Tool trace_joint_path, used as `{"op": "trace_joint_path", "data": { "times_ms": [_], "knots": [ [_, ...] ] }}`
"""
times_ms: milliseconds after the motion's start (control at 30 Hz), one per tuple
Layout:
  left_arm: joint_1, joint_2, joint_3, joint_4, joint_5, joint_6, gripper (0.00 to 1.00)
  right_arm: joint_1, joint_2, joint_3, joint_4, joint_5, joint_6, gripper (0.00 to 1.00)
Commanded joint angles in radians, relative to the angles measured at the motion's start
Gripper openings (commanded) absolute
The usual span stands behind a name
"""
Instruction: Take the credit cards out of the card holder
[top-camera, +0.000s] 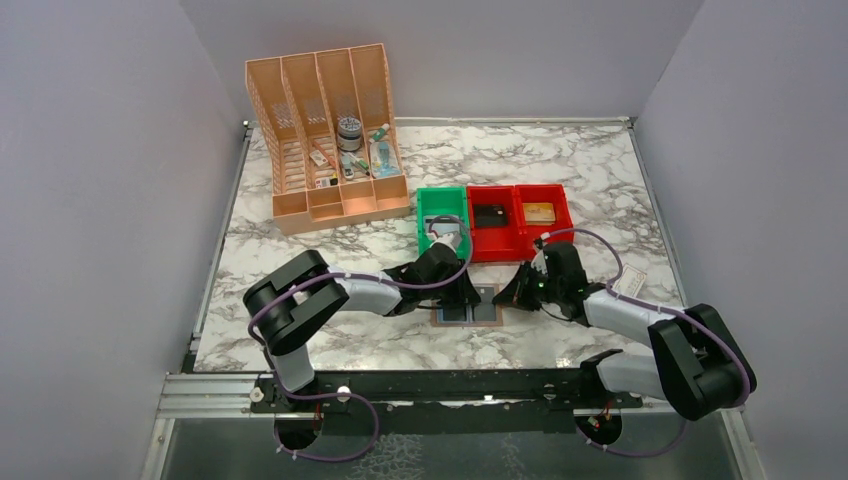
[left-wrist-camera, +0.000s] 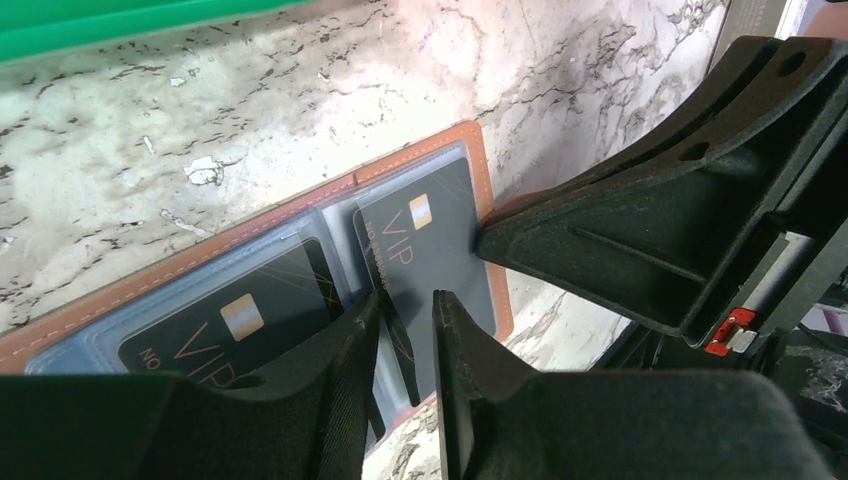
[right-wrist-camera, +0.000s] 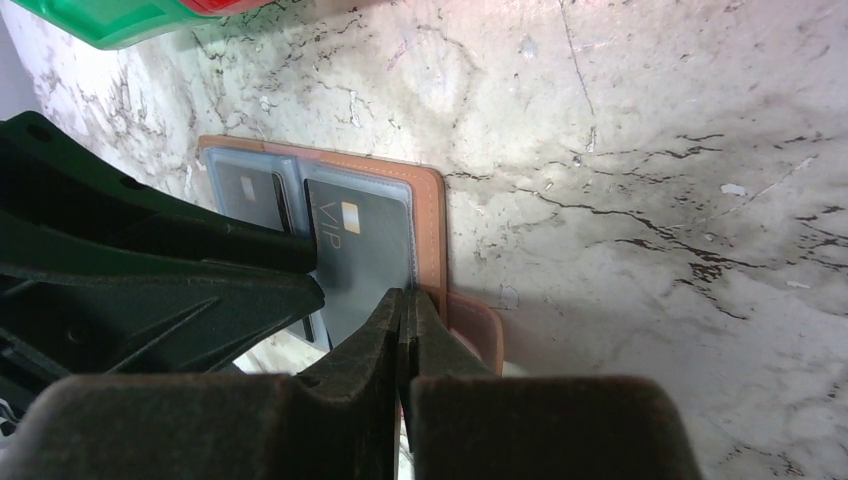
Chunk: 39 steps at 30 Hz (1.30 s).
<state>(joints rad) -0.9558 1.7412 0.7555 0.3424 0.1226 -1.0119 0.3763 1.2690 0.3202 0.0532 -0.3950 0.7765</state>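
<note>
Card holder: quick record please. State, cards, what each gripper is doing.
card holder: open flat on the marble table, inside up
credit cards: two dark VIP cards, in the clear pockets
left gripper: fingers slightly apart over an edge of the right-hand card
right gripper: fingers shut, tips at the holder's right border by the snap tab
progress: no card pulled out yet
</note>
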Motion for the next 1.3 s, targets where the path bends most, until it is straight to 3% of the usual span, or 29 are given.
{"op": "trace_joint_path", "data": {
  "times_ms": [0, 500, 1267],
  "knots": [
    [-0.028, -0.034, 0.003, 0.084, 0.063, -0.037, 0.25, 0.027, 0.077, -0.055, -0.047, 0.020, -0.026, 0.01],
    [-0.027, -0.079, -0.014, 0.093, 0.044, -0.050, 0.01, 0.026, 0.095, -0.052, -0.035, 0.005, -0.031, 0.01],
    [0.004, -0.141, -0.148, 0.087, 0.032, -0.063, 0.00, 0.027, 0.065, -0.040, -0.066, 0.039, -0.028, 0.01]
  ]
}}
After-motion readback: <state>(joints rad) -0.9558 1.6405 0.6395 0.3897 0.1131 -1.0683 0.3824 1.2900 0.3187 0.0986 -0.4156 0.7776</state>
